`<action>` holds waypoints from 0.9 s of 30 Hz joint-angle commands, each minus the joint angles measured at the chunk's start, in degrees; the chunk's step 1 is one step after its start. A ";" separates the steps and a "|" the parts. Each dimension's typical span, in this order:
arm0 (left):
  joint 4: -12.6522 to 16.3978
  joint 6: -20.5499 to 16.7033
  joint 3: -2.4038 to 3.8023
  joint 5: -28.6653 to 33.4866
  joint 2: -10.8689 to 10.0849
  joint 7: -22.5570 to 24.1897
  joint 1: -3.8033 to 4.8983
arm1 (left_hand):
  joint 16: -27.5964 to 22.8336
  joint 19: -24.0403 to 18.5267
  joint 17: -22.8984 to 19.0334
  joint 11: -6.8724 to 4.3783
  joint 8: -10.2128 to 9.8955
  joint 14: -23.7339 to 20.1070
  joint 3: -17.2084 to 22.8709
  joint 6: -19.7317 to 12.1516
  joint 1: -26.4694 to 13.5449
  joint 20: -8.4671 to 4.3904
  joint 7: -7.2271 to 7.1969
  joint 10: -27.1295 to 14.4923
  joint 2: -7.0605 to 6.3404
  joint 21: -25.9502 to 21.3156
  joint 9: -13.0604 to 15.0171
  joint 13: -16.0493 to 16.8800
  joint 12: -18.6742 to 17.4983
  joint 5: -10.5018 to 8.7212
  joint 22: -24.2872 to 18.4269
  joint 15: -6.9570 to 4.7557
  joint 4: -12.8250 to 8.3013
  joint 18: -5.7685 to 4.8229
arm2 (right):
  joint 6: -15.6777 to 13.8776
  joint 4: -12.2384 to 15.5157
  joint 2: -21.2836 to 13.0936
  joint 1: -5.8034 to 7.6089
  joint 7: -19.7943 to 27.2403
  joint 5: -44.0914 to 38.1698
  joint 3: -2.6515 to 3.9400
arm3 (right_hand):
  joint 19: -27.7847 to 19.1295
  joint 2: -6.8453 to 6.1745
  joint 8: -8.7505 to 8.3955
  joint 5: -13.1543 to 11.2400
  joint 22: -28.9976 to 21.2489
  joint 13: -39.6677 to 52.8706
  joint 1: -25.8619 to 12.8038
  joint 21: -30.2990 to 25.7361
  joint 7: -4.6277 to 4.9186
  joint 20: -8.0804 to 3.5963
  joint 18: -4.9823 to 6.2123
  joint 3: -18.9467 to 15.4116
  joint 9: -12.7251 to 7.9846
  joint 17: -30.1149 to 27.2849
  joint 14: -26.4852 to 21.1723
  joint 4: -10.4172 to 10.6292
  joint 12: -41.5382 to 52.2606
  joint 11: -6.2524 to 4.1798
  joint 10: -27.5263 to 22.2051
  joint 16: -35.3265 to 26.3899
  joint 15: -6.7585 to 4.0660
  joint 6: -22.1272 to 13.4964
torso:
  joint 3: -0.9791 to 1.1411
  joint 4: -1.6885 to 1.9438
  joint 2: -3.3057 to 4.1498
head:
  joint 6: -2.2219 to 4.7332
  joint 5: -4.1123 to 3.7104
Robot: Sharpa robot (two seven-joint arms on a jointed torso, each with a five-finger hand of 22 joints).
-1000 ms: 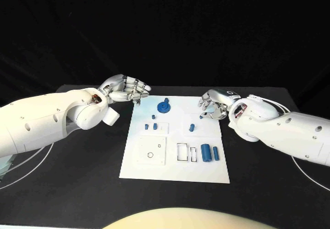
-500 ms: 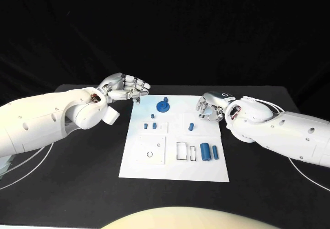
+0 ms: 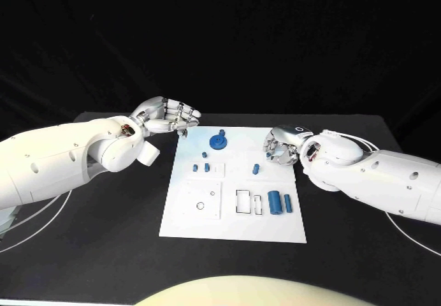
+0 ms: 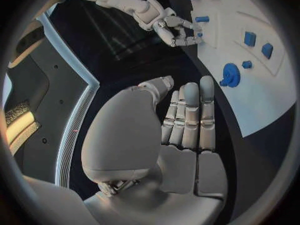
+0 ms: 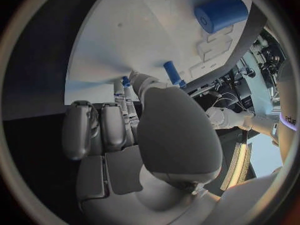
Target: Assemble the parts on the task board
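Note:
The white task board (image 3: 234, 223) lies mid-table. On it are a blue gear (image 3: 218, 141), a tiny blue stud (image 3: 204, 155), two small pegs (image 3: 201, 168), a single peg (image 3: 256, 169) and two blue cylinders (image 3: 281, 203). My right hand (image 3: 283, 145) hovers over the board's far right edge with its fingers curled in. Its thumb and a fingertip are around a small blue part (image 5: 125, 80), not yet closed on it, close to the single peg (image 5: 172, 72). My left hand (image 3: 170, 118) hangs off the board's far left corner, fingers drawn together (image 4: 187, 115) and holding nothing.
The board has a square plate with a small ring hole (image 3: 202, 203) and rectangular slots (image 3: 250, 202) near the cylinders. Black table (image 3: 110, 210) surrounds the board. White cable loops (image 3: 37, 223) lie at both table sides.
My right hand has turned at the wrist and sunk slightly nearer the board's right edge. The left hand and the parts on the board have stayed put.

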 commanded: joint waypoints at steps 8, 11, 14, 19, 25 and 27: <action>0.32 -0.11 0.06 0.54 -0.08 0.53 0.07 | -0.29 0.43 -0.07 0.15 0.04 0.16 -0.08 0.22 -0.15 0.15 0.52 -0.41 0.14 -0.23 -0.07 -0.12 -0.14 0.15 -0.14 0.46 -0.08 0.35 | 2.32 -0.14 0.39 -0.93 0.18 0.16 -0.11 | 0.18 3.44 1.45 -0.02 1.28 0.21 -0.71 1.16 -0.43 -0.02 -0.57 4.35 1.49 0.32 2.39 -2.40 0.17 -0.42 2.19 1.10 -0.51 1.91 | -0.01 -0.04 0.02 | -0.17 0.32; 0.41 -0.02 0.06 0.64 -0.10 0.48 0.07 | -0.33 0.47 -0.05 0.28 0.02 0.19 -0.20 0.12 -0.64 0.29 0.64 -0.60 0.18 -0.35 -0.13 -0.20 -0.13 0.11 -0.24 0.61 0.20 0.33 | 2.56 -0.11 0.31 -1.00 0.09 0.27 -0.11 | 0.27 4.01 1.77 -0.03 1.70 0.23 -1.04 1.48 -0.46 -0.05 -0.64 5.00 1.90 0.57 2.41 -3.14 0.18 -0.52 2.54 1.43 -0.63 2.14 | -0.03 -0.04 -0.02 | -0.27 0.33; 0.44 0.05 0.06 0.70 -0.11 0.41 0.08 | -0.33 0.47 -0.05 0.28 0.02 0.19 -0.20 0.12 -0.64 0.29 0.64 -0.60 0.18 -0.35 -0.13 -0.20 -0.13 0.11 -0.24 0.61 0.20 0.33 | 2.60 -0.04 0.24 -1.04 -0.12 0.06 -0.12 | 0.32 4.77 2.28 -0.02 2.12 0.28 -1.30 1.78 -0.54 -0.12 -0.69 5.97 2.57 0.71 2.40 -4.59 0.16 -0.68 3.02 1.77 -0.79 2.34 | -0.01 -0.08 -0.02 | -0.36 0.35; 0.42 0.17 0.06 0.73 -0.11 0.32 0.08 | -0.34 0.47 -0.05 0.29 0.01 0.19 -0.22 0.09 -0.68 0.31 0.64 -0.65 0.17 -0.37 -0.14 -0.22 -0.14 0.10 -0.26 0.63 0.21 0.33 | 2.17 0.17 0.13 -1.10 -0.85 -0.80 -0.13 | 0.14 5.45 3.00 -0.01 2.02 0.44 -1.54 1.62 -0.52 -0.14 -0.62 7.88 3.61 0.32 2.20 -7.06 0.22 -0.93 4.03 1.77 -1.08 2.43 | 0.00 -0.06 -0.04 | -0.36 0.36; 0.40 0.24 0.06 0.74 -0.11 0.34 0.08 | -0.36 0.47 -0.04 0.31 -0.02 0.18 -0.25 0.02 -0.71 0.35 0.64 -0.80 0.10 -0.42 -0.16 -0.26 -0.18 0.10 -0.30 0.65 0.19 0.34 | 0.73 0.56 -0.01 -1.12 -1.70 -1.97 -0.13 | 0.13 5.44 3.31 -0.02 2.20 0.48 -2.29 1.71 -0.49 -0.14 -0.64 8.68 4.20 0.20 2.13 -8.12 0.13 -0.93 4.28 1.85 -1.10 2.32 | 0.03 -0.02 -0.03 | -0.43 0.42; 0.40 0.25 0.06 0.75 -0.11 0.37 0.08 | -0.36 0.47 -0.04 0.31 -0.02 0.18 -0.25 0.02 -0.71 0.35 0.64 -0.80 0.10 -0.42 -0.16 -0.26 -0.18 0.10 -0.30 0.65 0.19 0.34 | 0.08 0.78 -0.16 -1.12 -2.00 -2.36 -0.12 | 0.14 5.42 3.43 -0.03 2.30 0.50 -2.50 1.77 -0.50 -0.15 -0.65 8.94 4.40 0.23 2.13 -8.51 0.13 -0.96 4.41 1.92 -1.13 2.35 | 0.05 -0.03 -0.01 | -0.42 0.47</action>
